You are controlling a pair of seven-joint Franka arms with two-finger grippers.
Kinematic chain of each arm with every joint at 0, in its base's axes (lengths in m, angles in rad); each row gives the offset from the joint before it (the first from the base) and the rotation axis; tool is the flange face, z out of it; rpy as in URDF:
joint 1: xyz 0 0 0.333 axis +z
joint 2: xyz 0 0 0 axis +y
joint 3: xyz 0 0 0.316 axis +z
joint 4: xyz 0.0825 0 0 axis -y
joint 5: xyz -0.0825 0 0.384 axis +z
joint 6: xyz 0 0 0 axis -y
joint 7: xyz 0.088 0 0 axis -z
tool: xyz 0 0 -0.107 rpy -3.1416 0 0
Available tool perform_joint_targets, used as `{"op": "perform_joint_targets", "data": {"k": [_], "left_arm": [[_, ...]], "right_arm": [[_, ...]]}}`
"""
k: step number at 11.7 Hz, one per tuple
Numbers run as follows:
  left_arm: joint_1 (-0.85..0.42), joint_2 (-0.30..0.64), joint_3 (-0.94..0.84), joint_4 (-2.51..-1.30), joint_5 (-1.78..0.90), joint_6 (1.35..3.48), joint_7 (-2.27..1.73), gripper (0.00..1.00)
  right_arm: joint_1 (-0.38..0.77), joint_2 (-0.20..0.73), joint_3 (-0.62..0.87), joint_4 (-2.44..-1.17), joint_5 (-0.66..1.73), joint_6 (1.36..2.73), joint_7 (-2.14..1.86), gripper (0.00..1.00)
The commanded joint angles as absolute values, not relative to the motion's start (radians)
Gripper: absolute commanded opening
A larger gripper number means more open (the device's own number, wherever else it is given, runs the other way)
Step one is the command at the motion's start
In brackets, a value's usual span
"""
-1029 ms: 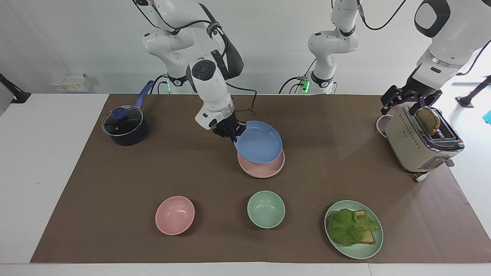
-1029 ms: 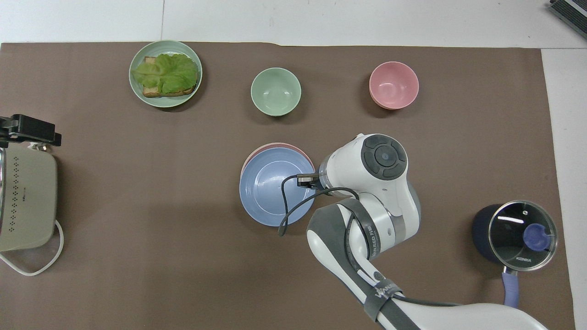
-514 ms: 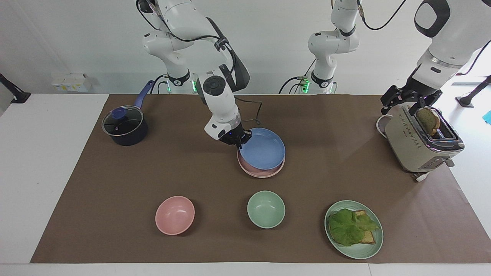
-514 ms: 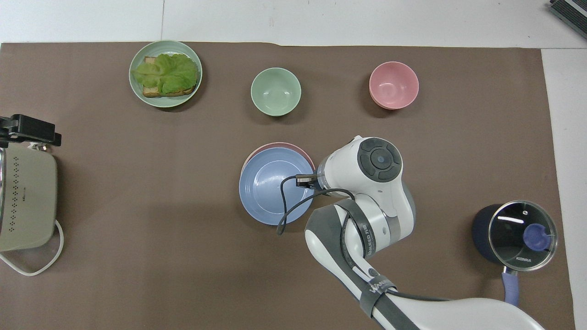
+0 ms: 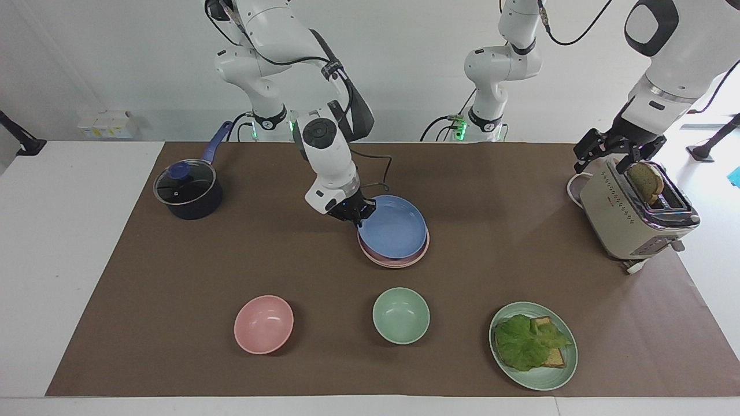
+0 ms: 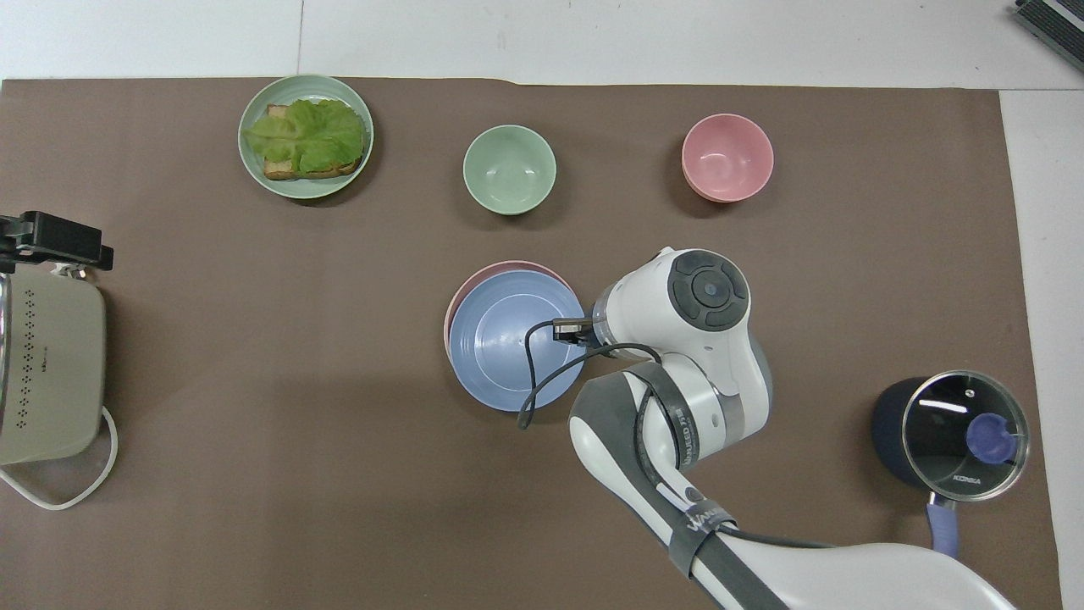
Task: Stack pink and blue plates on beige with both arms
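Blue plate [image 5: 393, 226] now lower, seemingly resting on pink plate [image 5: 399, 260].

You had the top plate [image 5: 393, 226] on a stack mid-table, two bowls [image 5: 401, 315] farther from the robots

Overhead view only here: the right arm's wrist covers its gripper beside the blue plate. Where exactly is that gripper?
Observer: The right gripper is low at the rim of the blue plate, on the edge toward the right arm's end.
Operator: Is the plate up in the air?
Observer: It looks set down on the pink plate, whose rim shows just beneath it.
Operator: And the left gripper?
Observer: The left gripper waits, open, over the toaster, beside a bread slice standing in its slot.
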State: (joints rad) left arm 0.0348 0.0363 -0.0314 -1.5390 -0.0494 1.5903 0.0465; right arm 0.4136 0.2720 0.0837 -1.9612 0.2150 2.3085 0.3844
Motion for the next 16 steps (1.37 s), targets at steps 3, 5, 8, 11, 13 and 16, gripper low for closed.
{"op": "perform_joint_targets", "data": {"k": [3,5,8,11,13,16], "left_arm": [[0.037,0.028,-0.032,-1.545,-0.032,1.577,0.055,1.00],[0.037,0.028,-0.032,-1.543,-0.032,1.577,0.055,1.00],[0.037,0.028,-0.032,-1.543,-0.032,1.577,0.055,1.00],[0.037,0.028,-0.032,-1.545,-0.032,1.577,0.055,1.00],[0.037,0.028,-0.032,-1.545,-0.032,1.577,0.055,1.00],[0.037,0.028,-0.032,-1.543,-0.032,1.577,0.055,1.00]], "right_arm": [[0.405,0.290,0.087,-1.941,0.236,2.332,0.350,0.87],[0.406,0.287,0.081,-1.927,0.213,2.330,0.350,1.00],[0.342,0.214,0.069,-1.925,0.074,2.298,0.348,1.00],[0.253,0.125,0.067,-1.922,0.035,2.186,0.347,1.00],[0.200,0.085,0.069,-1.887,0.022,2.069,0.335,1.00],[0.129,0.037,0.067,-1.845,0.021,1.925,0.295,1.00]]}}
